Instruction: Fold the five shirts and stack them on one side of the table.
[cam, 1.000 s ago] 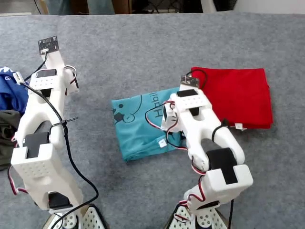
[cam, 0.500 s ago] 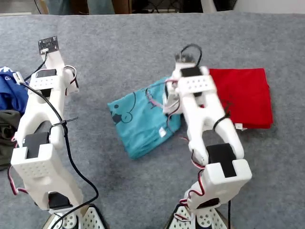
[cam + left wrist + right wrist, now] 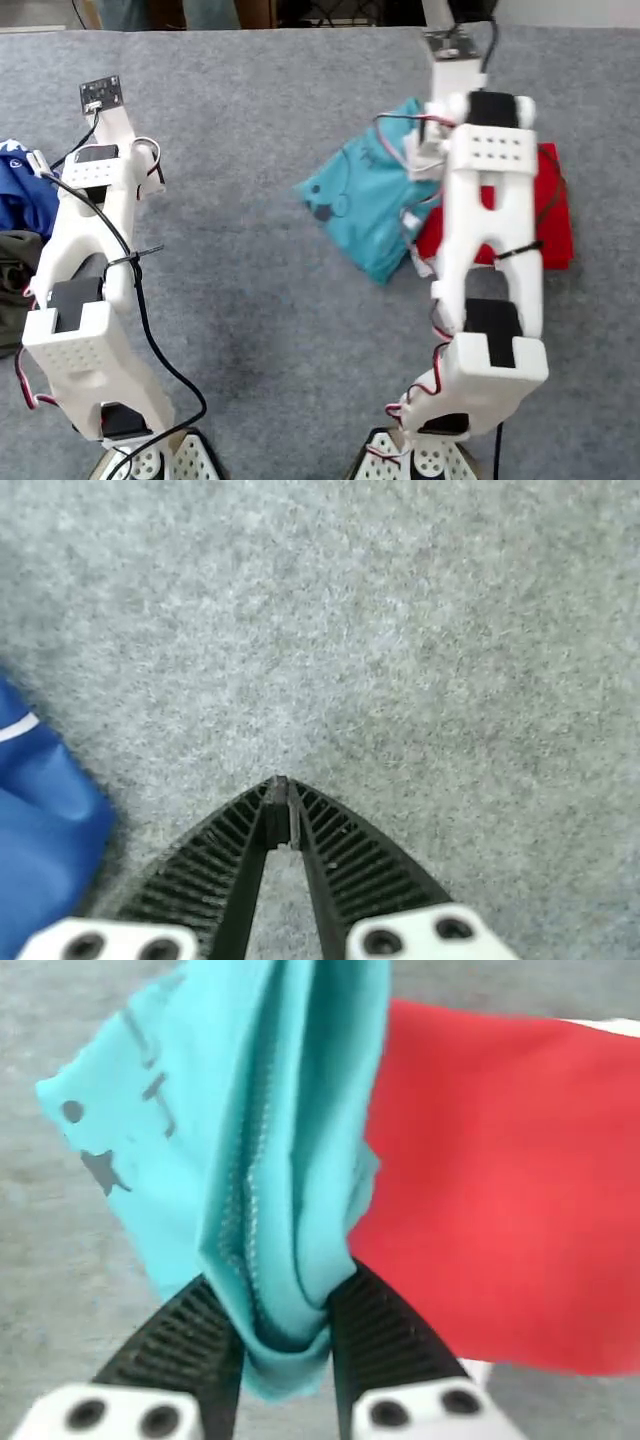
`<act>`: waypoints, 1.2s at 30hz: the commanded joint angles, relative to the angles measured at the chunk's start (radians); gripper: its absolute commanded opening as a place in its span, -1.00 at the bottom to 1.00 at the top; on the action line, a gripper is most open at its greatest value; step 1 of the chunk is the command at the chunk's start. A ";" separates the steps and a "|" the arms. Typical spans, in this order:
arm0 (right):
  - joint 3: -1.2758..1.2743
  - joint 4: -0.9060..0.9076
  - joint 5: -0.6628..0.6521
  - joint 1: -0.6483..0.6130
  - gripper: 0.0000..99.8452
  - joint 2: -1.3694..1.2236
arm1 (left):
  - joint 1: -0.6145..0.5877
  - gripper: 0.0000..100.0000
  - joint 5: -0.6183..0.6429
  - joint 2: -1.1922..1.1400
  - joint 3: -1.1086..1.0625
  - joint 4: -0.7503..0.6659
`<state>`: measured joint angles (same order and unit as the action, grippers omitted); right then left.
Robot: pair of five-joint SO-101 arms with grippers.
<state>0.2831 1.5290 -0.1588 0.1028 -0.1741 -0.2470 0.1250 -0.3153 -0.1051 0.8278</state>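
Note:
A folded teal shirt (image 3: 365,200) hangs lifted at the back right of the table, its right edge over the folded red shirt (image 3: 552,215) that lies flat there. My right gripper (image 3: 283,1335) is shut on the teal shirt (image 3: 270,1160), with bunched cloth between its fingers (image 3: 185,1335) and the red shirt (image 3: 480,1190) beneath. My left gripper (image 3: 279,810) is shut on nothing, low over bare grey cloth at the back left, beside a blue shirt (image 3: 35,830). In the high view the left arm (image 3: 95,190) stands next to the blue shirt (image 3: 20,195).
A dark olive shirt (image 3: 15,285) lies under the blue one at the table's left edge. The grey table cover (image 3: 260,330) is bare across the middle and front. The right arm (image 3: 490,250) stretches over the red shirt.
My right arm has lifted the teal shirt off the middle of the table and carried it back and to the right, partly over the red shirt. The left arm has stayed still.

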 commanded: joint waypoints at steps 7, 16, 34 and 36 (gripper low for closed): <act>0.074 0.006 -0.106 0.262 -0.97 0.012 | 0.005 -0.94 0.002 0.005 0.053 -0.006; 0.124 0.006 -0.132 0.413 -0.97 0.004 | 0.010 -0.94 0.002 0.003 0.053 -0.006; 0.125 0.081 -0.135 0.430 -0.22 0.002 | 0.012 -0.93 0.002 0.003 0.053 -0.006; 0.130 0.104 -0.130 0.427 -0.10 0.007 | 0.008 -0.93 0.002 0.006 0.053 -0.006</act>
<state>0.3537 1.6072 -0.2877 0.5247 -0.1803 -0.2455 0.1250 -0.3230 -0.1051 0.8278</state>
